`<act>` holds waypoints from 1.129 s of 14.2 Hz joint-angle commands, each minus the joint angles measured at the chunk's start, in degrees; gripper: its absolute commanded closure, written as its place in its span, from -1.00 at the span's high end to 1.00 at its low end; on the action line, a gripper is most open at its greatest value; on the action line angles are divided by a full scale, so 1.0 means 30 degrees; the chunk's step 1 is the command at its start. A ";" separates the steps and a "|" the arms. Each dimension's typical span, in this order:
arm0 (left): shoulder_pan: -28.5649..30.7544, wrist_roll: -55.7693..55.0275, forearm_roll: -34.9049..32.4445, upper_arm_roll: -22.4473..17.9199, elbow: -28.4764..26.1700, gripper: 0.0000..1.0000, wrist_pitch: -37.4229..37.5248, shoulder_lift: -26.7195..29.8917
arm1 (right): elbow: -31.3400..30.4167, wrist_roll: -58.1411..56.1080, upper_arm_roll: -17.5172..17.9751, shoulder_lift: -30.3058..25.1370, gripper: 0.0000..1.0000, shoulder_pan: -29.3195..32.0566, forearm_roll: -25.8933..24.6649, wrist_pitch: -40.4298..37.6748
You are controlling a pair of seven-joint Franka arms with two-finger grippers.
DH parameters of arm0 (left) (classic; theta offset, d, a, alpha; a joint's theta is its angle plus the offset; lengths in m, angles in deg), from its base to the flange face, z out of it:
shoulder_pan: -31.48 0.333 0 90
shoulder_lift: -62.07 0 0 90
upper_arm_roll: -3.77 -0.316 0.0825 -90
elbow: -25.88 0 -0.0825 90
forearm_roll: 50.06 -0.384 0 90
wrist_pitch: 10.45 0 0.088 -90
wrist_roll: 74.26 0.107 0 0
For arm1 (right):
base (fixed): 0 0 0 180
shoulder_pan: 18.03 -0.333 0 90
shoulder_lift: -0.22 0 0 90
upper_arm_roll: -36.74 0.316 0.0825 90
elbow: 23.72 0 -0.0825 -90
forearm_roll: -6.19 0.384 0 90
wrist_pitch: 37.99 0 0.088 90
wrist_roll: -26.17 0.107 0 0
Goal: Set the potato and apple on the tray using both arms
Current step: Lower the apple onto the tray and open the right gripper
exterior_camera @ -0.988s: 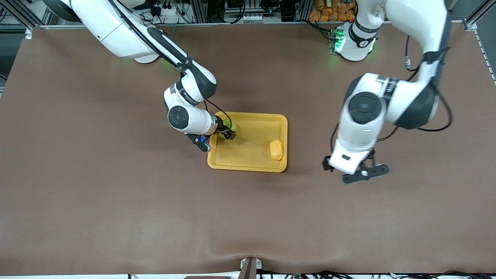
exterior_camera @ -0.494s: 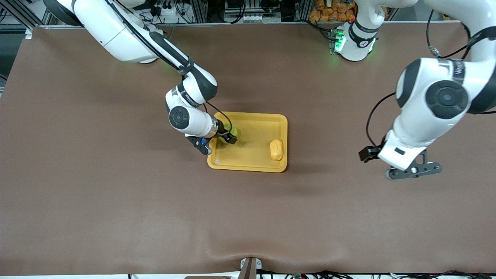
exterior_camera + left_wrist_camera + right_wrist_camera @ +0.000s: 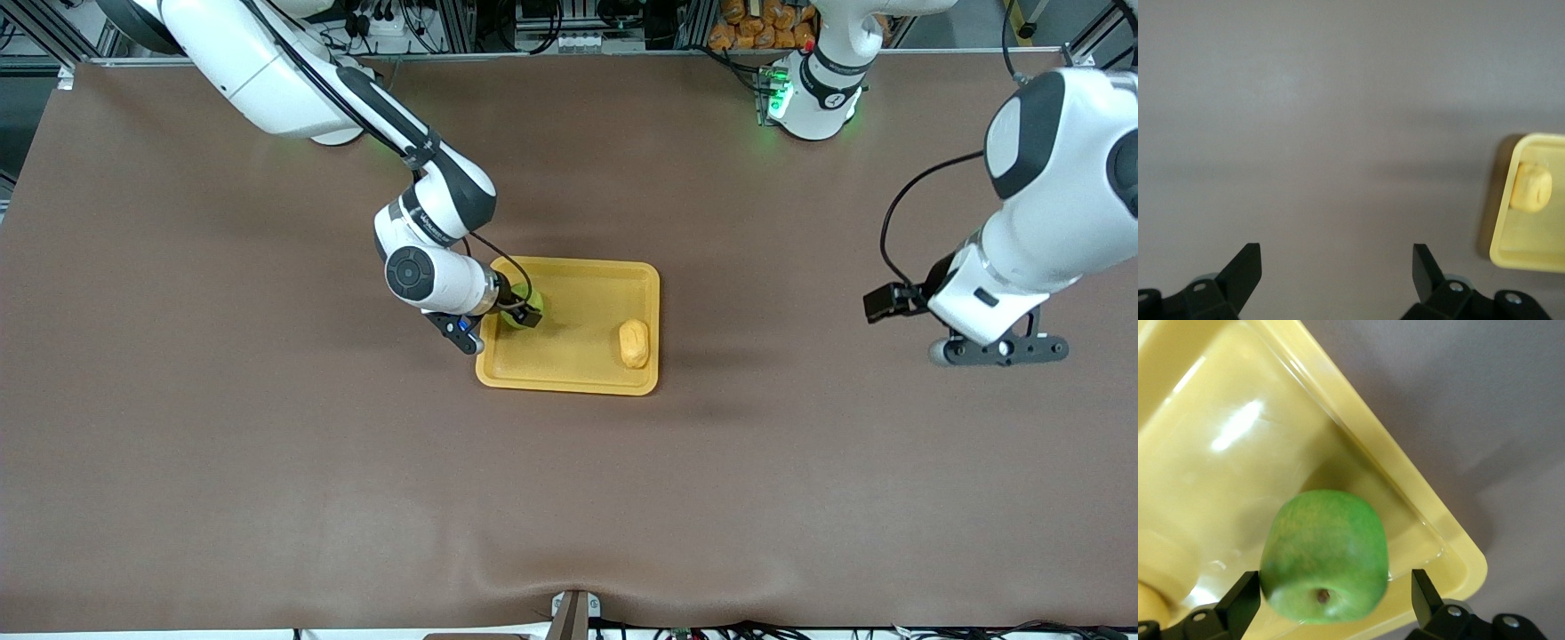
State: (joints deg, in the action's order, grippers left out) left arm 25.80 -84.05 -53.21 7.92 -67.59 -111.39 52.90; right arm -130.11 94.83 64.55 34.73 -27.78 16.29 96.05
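Observation:
The yellow-orange tray point(image 3: 578, 378) lies mid-table. The pale yellow-tan potato point(image 3: 634, 343) rests in it near the rim toward the left arm's end. The green apple point(image 3: 532, 306) is in the tray's corner toward the right arm's end. My right gripper point(image 3: 521, 312) is open around the apple point(image 3: 1325, 557), with a gap between only one finger and the fruit. My left gripper point(image 3: 996, 349) is open and empty over bare table toward the left arm's end. The left wrist view shows the tray point(image 3: 1531, 257) and potato point(image 3: 1530, 188) far from that gripper point(image 3: 1336, 267).
The brown table point(image 3: 267, 462) spreads wide around the tray. The arm bases, cables and racks stand along the edge farthest from the front camera. The right wrist view shows the tray's rim point(image 3: 1405, 487) just beside the apple.
My left arm has swung away from the tray toward its own end of the table, its gripper empty. My right gripper has stayed over the tray corner with the apple.

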 commanded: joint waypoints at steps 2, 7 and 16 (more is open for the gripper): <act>0.0808 0.2728 0.0376 0.0141 -0.1393 1.00 0.0041 0.1355 | 0.1269 0.2094 0.0018 -0.0897 1.00 0.0144 0.0031 -0.1871; 0.0808 0.4901 0.0113 0.0024 -0.0369 1.00 0.1796 0.1443 | 0.2623 0.2749 -0.0012 -0.2912 1.00 0.0408 -0.0232 -0.4513; 0.1159 0.4899 0.0405 -0.0064 -0.0985 1.00 0.2532 0.4227 | 0.0515 0.2282 -0.0012 -0.7485 1.00 0.1317 -0.0174 -0.4337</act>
State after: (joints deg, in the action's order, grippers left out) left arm 28.32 -70.86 -53.17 7.73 -69.50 -104.10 64.40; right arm -124.22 101.57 64.03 17.25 -23.72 16.28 82.35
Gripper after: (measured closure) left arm 0.000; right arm 0.000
